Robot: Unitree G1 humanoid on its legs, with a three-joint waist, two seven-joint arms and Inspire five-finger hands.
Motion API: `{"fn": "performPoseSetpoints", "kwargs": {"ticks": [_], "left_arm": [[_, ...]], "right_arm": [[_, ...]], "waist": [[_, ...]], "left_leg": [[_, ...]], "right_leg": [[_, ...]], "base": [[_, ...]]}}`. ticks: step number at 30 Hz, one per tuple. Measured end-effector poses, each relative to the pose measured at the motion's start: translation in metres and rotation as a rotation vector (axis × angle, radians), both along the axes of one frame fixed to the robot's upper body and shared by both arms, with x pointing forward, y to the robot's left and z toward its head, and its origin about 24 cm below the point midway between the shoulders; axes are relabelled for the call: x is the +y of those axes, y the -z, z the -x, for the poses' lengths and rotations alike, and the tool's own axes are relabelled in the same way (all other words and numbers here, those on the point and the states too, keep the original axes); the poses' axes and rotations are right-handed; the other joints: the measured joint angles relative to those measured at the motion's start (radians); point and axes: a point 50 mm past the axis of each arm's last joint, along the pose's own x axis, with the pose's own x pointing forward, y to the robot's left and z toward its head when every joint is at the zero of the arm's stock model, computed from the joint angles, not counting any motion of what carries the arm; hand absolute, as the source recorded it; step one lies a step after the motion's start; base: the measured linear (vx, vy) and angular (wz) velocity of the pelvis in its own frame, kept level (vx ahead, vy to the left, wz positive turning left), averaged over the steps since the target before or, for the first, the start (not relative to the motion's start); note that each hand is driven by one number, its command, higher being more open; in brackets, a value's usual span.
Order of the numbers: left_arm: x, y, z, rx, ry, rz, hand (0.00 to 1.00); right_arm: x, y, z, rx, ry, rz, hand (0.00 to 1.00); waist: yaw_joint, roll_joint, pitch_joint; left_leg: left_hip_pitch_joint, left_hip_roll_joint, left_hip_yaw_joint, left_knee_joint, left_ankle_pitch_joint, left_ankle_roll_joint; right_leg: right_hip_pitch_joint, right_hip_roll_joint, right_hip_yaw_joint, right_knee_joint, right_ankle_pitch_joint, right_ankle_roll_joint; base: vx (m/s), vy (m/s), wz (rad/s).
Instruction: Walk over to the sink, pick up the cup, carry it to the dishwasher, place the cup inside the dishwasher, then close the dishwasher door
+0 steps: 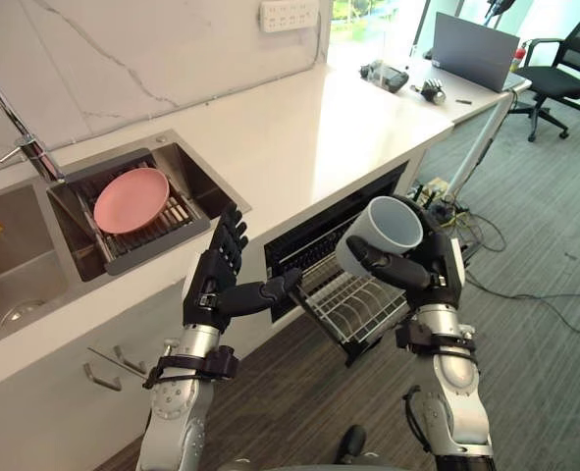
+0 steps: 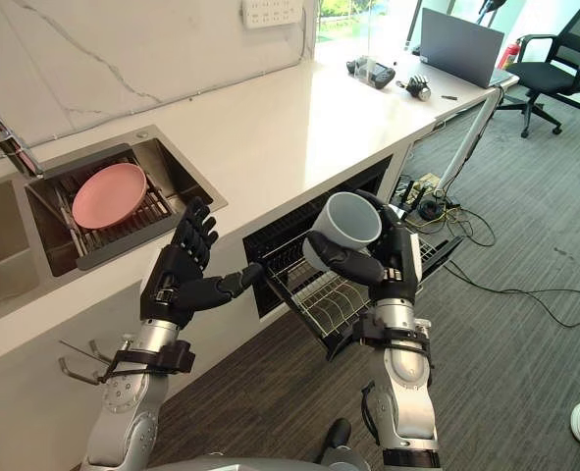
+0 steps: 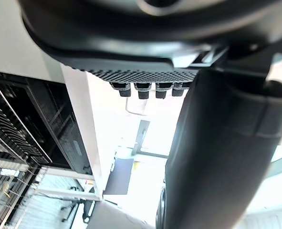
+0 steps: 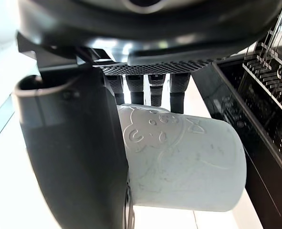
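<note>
White stone bench (image 1: 309, 128) runs along a marbled wall, with a steel sink (image 1: 15, 275) let into its left end and a pink plate (image 1: 131, 199) lying on a rack in the sink. A laptop (image 1: 476, 49) sits at the far right end, near an office chair (image 1: 559, 74) on grey carpet. Below the bench's front edge the dishwasher (image 1: 329, 235) stands open with its wire rack (image 1: 358, 304) drawn out. The cup (image 1: 380, 234) is in the right hand (image 1: 437, 263), held in the air just above that wire rack and tipped so its mouth faces upward. The thumb on one side and the fingers (image 4: 156, 90) curled round the other clamp its wall. It looks pale, stiff and thick-walled with a raised pattern, probably light but breakable and rather smooth, so a hold round the body, as now, seems safer than the rim. The left hand (image 1: 211, 285) hovers by the bench's front edge, fingers straight, thumb out, holding nothing
</note>
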Motion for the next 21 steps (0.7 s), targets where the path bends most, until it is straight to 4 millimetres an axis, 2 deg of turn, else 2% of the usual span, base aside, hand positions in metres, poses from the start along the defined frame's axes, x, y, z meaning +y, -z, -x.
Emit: {"fn": "performPoseSetpoints", "kwargs": {"ticks": [6,12,17,21], "left_arm": [[-0.012,-0.013,0.006,-0.1,0.214,0.094,1.0],[-0.027,-0.006,0.012,-0.062,0.364,0.074,1.0],[-0.034,0.017,0.014,0.096,0.421,0.077,1.0],[-0.033,0.051,0.018,0.298,0.432,0.048,1.0]], "right_arm": [[-0.012,0.007,0.001,0.03,0.061,-0.03,0.0],[-0.02,0.018,0.003,0.074,0.079,-0.025,0.0],[-0.026,0.022,0.002,0.108,0.05,0.018,0.0],[-0.03,0.031,-0.001,0.175,0.023,0.063,0.0]], "waist": [[-0.003,0.0,0.0],[-0.006,0.0,0.0],[-0.006,0.0,0.0],[-0.002,-0.001,0.0]], "left_leg": [[0.002,0.0,0.004,0.002,-0.001,-0.001],[-0.002,0.003,0.012,0.004,-0.003,-0.005],[-0.004,0.006,0.012,0.007,-0.004,-0.006],[-0.012,0.004,0.0,0.009,-0.004,-0.005]], "right_leg": [[0.0,0.0,0.004,0.0,0.0,0.0],[-0.008,0.003,0.013,0.0,-0.001,0.001],[-0.011,0.006,0.013,0.0,-0.001,0.001],[-0.009,0.003,0.002,0.0,-0.001,0.001]], "base": [[0.0,0.0,0.0],[0.0,0.0,-0.04],[0.0,0.0,0.0],[0.0,0.0,0.08]]}}
